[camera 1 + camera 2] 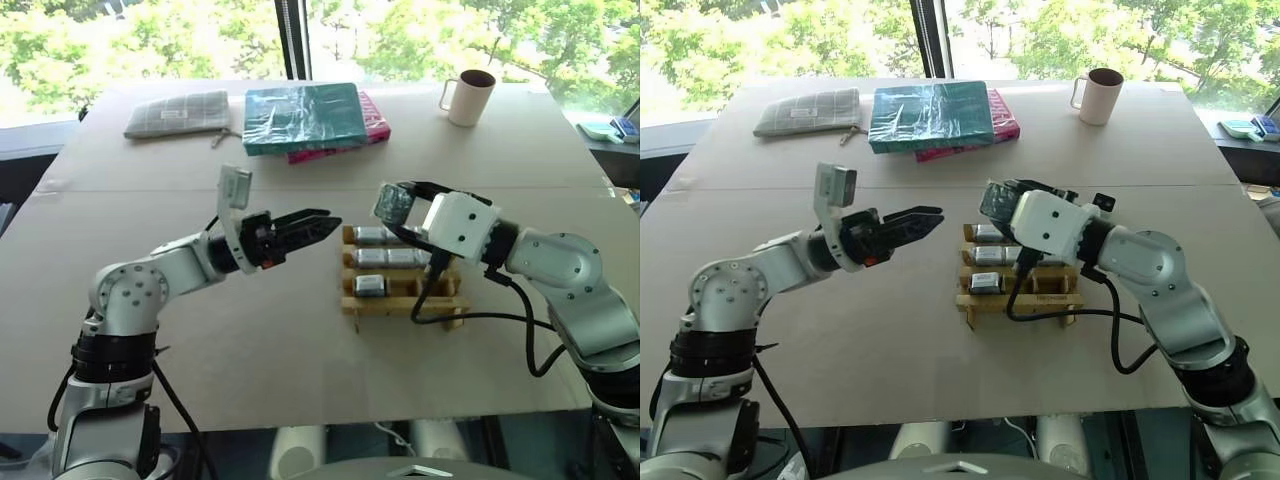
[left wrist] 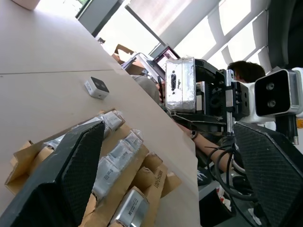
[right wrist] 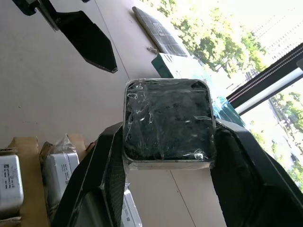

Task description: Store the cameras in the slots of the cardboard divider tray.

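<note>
Risk we see: right gripper (image 1: 392, 203), clamped on a wrapped camera (image 3: 166, 124) above the cardboard divider tray (image 1: 400, 296), could fumble it near the wide-open left gripper (image 1: 322, 226).

Left claw (image 2: 165, 189) fingers spread wide, cardboard divider tray (image 2: 147, 177) with wrapped cameras (image 2: 120, 153) below, right claw (image 2: 208, 101) gripping a camera (image 2: 180, 84) beyond

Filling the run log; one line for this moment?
right gripper: shut on wrapped silver-grey camera | left gripper: open | tan cardboard divider tray: partly filled
</note>
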Motion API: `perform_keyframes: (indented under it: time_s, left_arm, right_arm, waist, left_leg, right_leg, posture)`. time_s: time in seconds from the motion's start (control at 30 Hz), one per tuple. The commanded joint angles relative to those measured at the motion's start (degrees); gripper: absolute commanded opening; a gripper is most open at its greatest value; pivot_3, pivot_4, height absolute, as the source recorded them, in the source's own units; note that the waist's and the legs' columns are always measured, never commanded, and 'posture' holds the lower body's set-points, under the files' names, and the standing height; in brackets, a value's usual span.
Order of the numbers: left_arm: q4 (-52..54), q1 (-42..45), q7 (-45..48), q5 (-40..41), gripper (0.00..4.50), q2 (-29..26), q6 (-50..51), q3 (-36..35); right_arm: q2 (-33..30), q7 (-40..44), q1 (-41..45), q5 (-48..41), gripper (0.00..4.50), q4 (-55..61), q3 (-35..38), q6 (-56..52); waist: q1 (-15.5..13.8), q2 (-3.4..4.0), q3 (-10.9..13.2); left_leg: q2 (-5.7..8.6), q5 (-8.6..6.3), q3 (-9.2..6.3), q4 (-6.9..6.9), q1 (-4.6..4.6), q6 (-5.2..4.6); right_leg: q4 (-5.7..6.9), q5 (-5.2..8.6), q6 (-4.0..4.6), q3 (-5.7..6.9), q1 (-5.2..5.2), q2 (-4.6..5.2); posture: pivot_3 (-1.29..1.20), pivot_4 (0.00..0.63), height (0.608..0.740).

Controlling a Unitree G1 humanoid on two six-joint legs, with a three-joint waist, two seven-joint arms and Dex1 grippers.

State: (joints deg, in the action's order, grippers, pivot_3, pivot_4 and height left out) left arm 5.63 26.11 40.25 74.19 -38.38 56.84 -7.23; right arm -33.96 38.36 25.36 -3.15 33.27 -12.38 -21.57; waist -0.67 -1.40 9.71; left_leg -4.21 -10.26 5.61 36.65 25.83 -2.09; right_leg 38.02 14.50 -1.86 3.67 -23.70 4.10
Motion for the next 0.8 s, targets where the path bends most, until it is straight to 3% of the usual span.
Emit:
perform_keyframes:
  time_s: [0.03,0.33,0.8]
  left_arm:
    - [-1.57,3.47,0.49,-0.74,4.50,0.93,1.34,-1.10]
    - [-7.68,12.82,-1.06,-7.46,4.50,5.90,0.28,-1.11]
    - [0.57,13.52,-11.64,0.03,4.50,12.75,9.84,-2.11]
  right_arm:
    - [0.90,-0.05,1.41,-0.13,1.93,2.10,0.30,0.76]
    - [3.02,-0.41,2.29,1.12,1.93,0.18,-0.69,1.77]
    - [5.00,-0.17,3.38,2.69,1.93,-0.65,-1.75,1.92]
  waist:
    - [-0.10,0.00,0.00]
    - [-0.09,0.00,0.00]
    - [0.03,-0.01,0.00]
  left_leg:
    - [0.00,0.00,0.00,0.01,0.01,-0.01]
    - [0.02,0.01,0.10,0.09,0.05,0.01]
    - [0.02,0.03,-0.05,0.15,0.01,0.03]
  right_leg:
    - [0.00,0.00,0.00,0.01,0.01,0.00]
    - [0.02,0.00,0.00,0.07,0.05,-0.03]
    - [0.10,-0.01,-0.01,0.00,0.06,-0.02]
  posture:
    - [0.00,0.150,0.740]
    - [0.00,0.150,0.740]
    - [0.00,0.150,0.740]
